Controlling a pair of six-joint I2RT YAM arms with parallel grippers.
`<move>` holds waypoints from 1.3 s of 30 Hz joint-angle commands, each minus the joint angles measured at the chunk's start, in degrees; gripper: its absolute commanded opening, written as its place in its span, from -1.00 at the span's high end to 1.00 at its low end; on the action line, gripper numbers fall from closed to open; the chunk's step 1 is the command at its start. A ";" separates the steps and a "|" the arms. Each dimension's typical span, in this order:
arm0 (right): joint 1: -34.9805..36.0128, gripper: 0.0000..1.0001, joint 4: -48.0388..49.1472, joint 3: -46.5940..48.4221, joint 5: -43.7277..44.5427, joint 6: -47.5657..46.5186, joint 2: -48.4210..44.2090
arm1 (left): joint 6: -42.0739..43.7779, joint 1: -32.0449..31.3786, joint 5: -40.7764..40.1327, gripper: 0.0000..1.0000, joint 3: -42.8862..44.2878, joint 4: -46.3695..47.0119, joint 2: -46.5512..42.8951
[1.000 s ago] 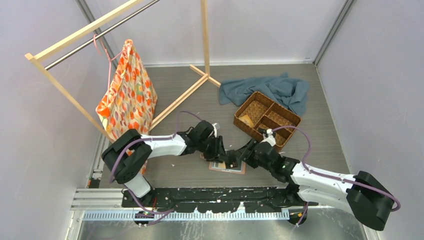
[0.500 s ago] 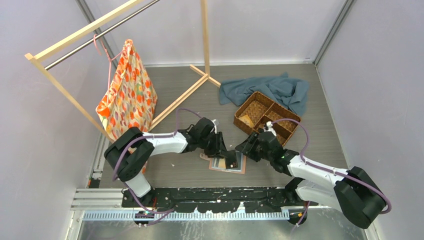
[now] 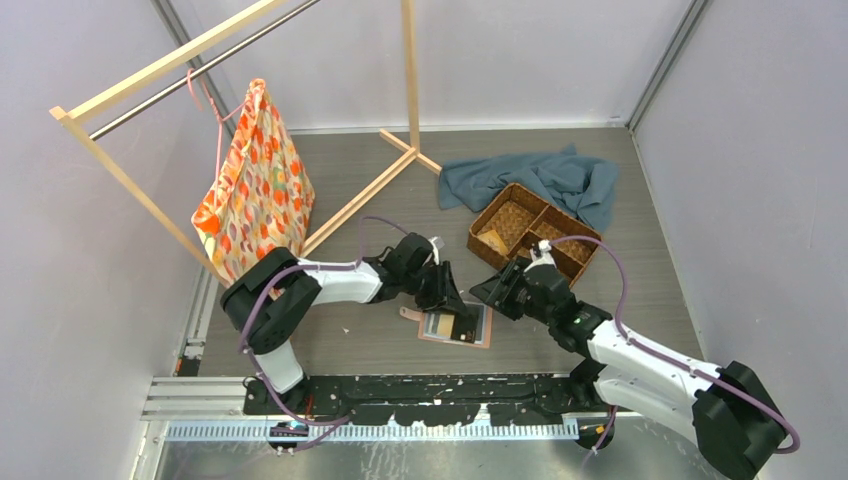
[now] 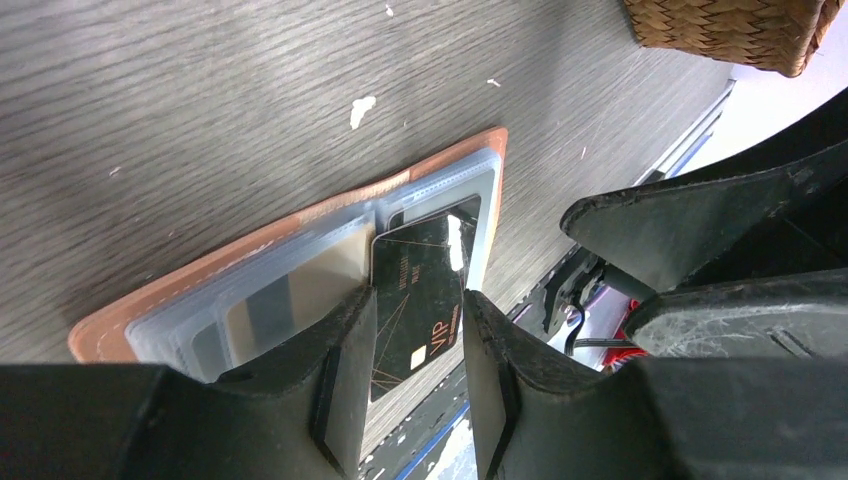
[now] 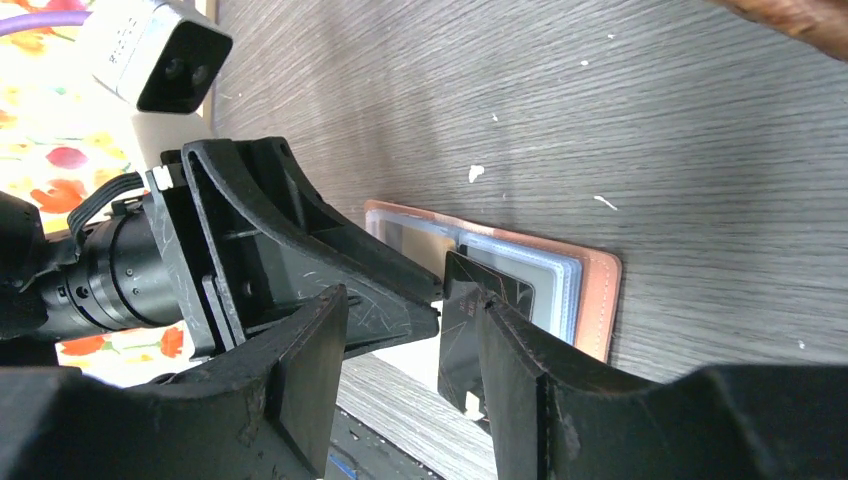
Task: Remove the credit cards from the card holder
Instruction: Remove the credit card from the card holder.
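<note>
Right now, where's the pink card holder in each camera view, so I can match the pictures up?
Top external: card holder just below centre, lying open.
Left wrist: card holder centre-left, lying diagonally.
Right wrist: card holder right of centre.
Shared landmark: left claw, poised at it in every view.

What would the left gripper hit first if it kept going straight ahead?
Probably the black card, poking out of the open card holder just ahead of the left gripper, though depth is unclear.
</note>
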 commanded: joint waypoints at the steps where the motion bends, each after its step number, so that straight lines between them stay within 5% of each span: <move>1: 0.10 -0.11 -0.15 -1.03 -0.93 0.91 -0.78 | -0.26 0.26 0.48 0.22 0.92 1.89 2.12; 24: 4.49 -0.10 -2.85 -9.00 -3.05 16.37 -13.98 | -0.28 -0.23 0.30 0.22 0.11 -0.59 -5.09; 34: 12.29 -0.10 -17.95 -7.39 4.79 23.47 -20.55 | -1.61 -1.14 0.63 0.22 1.45 6.88 -0.30; 39: 14.59 -0.10 -15.42 -9.31 5.74 26.82 -17.78 | -2.59 -1.23 1.32 0.23 1.86 8.73 2.25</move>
